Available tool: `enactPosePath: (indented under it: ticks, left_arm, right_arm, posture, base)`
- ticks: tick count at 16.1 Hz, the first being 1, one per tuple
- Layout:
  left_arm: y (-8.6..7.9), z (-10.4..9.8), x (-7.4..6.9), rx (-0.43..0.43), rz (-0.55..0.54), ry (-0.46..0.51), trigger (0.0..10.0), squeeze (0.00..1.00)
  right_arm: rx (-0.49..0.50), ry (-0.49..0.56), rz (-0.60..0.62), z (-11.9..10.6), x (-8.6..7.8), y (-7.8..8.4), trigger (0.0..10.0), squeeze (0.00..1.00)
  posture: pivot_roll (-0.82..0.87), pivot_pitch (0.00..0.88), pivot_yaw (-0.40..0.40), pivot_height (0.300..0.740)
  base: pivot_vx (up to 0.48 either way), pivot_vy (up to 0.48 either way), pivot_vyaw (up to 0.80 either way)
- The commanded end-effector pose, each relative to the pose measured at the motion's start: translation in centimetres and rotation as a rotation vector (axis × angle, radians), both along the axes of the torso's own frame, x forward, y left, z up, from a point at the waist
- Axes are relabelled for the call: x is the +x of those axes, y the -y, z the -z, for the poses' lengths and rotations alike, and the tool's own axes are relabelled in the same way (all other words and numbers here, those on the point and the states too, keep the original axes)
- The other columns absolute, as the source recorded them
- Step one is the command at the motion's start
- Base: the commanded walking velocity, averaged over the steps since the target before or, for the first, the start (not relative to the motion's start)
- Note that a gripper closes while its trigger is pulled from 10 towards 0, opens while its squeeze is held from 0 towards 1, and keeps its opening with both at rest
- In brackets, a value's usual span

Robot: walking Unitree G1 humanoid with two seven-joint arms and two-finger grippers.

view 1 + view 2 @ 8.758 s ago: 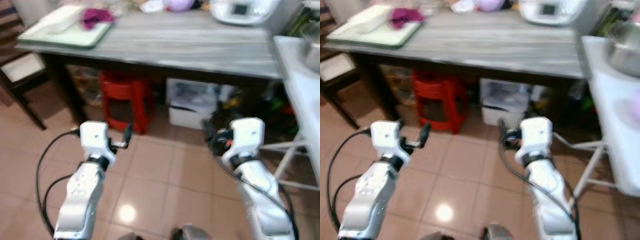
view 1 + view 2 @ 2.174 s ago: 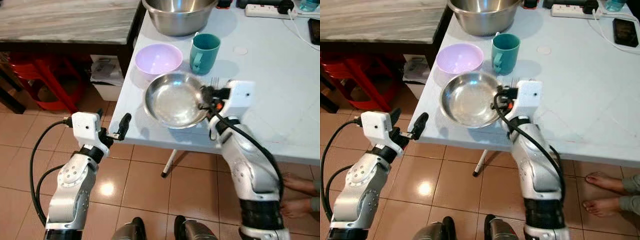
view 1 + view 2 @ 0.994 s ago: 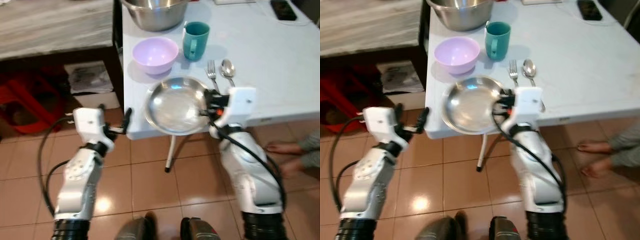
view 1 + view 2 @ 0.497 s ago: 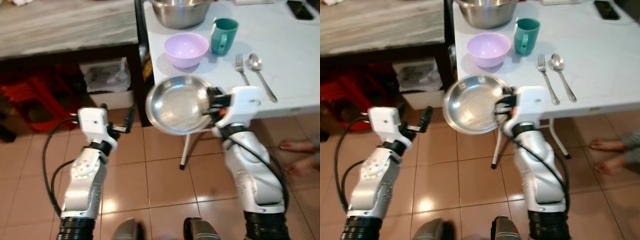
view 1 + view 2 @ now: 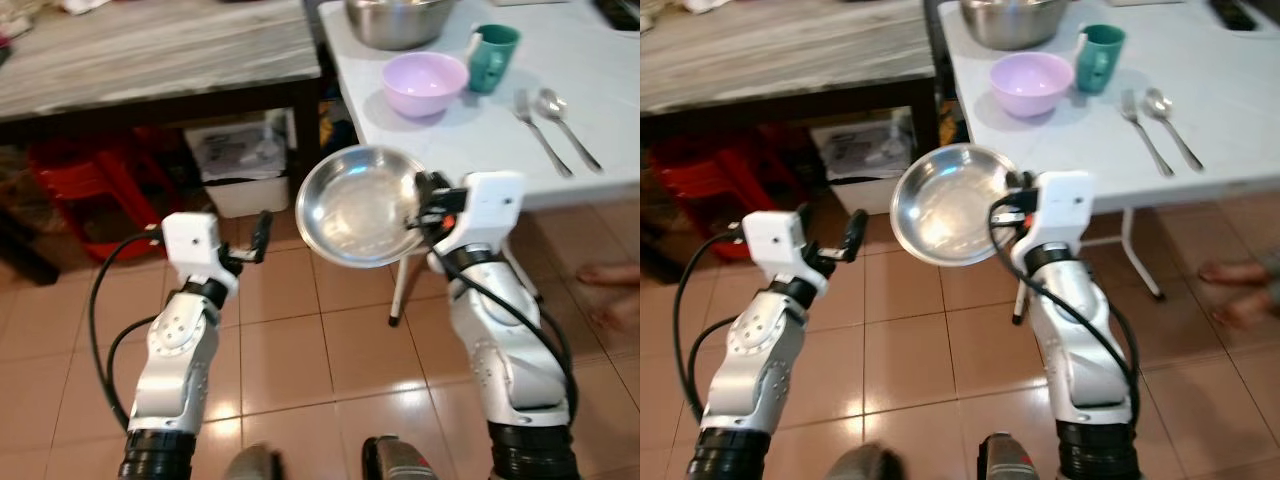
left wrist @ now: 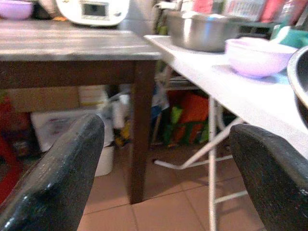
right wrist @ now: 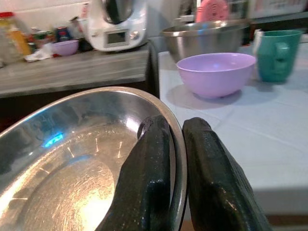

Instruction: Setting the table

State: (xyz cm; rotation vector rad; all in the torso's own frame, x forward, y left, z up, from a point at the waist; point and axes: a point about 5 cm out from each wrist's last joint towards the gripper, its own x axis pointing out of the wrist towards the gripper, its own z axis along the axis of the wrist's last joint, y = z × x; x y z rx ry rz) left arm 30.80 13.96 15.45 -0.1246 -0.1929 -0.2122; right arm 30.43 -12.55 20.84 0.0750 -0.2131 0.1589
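Right wrist view has the right gripper [image 7: 175, 144] pinching the rim of the shallow round steel plate [image 7: 72, 163], which hangs in the air over the tiled floor [image 5: 280, 370], off the white table [image 5: 600, 130]. The left gripper [image 5: 262, 232] is empty, fingers spread wide. A lilac plastic bowl [image 5: 424, 82] and teal mug [image 5: 492, 55] sit on that table.

The steel plate [image 5: 360, 205] was shallow, round and shiny, tilted with its hollow facing up, held off the white table [image 5: 620, 90] over the tiled floor (its rim pinched at the right side). On the table's left end stood a lilac bowl [image 5: 424, 83], a teal mug [image 5: 494, 56] behind it, and a fork [image 5: 538, 131] beside a spoon [image 5: 565, 125] near the front edge.
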Motion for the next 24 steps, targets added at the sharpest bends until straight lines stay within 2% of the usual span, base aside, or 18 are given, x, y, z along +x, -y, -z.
enactPosePath:
  ticks: [1, 8, 10, 17, 24]
  left_arm:
    - [-0.96, 0.56, -0.17, 0.016, -0.031, -0.017, 10.0, 0.0]
    - [-0.67, 0.6, 0.01, 0.02, -0.026, -0.019, 10.0, 0.0]
    - [-0.6, 0.61, 0.08, 0.019, -0.027, -0.02, 10.0, 0.0]
    - [-0.94, 0.35, 0.08, 0.01, -0.019, -0.013, 10.0, 0.0]
    - [-0.54, 0.36, -0.15, -0.005, 0.01, -0.01, 10.0, 0.0]
  right_arm:
    - [0.011, 0.024, -0.033, -0.48, -0.25, -0.93, 10.0, 0.0]
    - [0.023, 0.024, -0.026, -0.48, -0.23, -0.83, 10.0, 0.0]
    - [0.026, 0.025, -0.025, -0.48, -0.23, -0.85, 10.0, 0.0]
    - [0.022, 0.026, -0.025, -0.4, -0.28, -0.73, 10.0, 0.0]
    - [0.002, 0.004, -0.007, 0.49, -0.53, -0.11, 10.0, 0.0]
  posture:
    - [-0.16, 0.199, 0.046, 0.74]
    - [-0.16, 0.201, 0.052, 0.74]
    - [-0.16, 0.201, 0.052, 0.74]
    - [-0.16, 0.2, 0.053, 0.74]
    - [-0.16, 0.201, 0.05, 0.74]
  base:
    - [0.0, 0.416, 0.0]
    - [0.0, 0.421, 0.0]
    - [0.0, 0.39, 0.53]
    - [0.0, 0.0, 0.06]
    - [0.317, 0.0, 0.0]
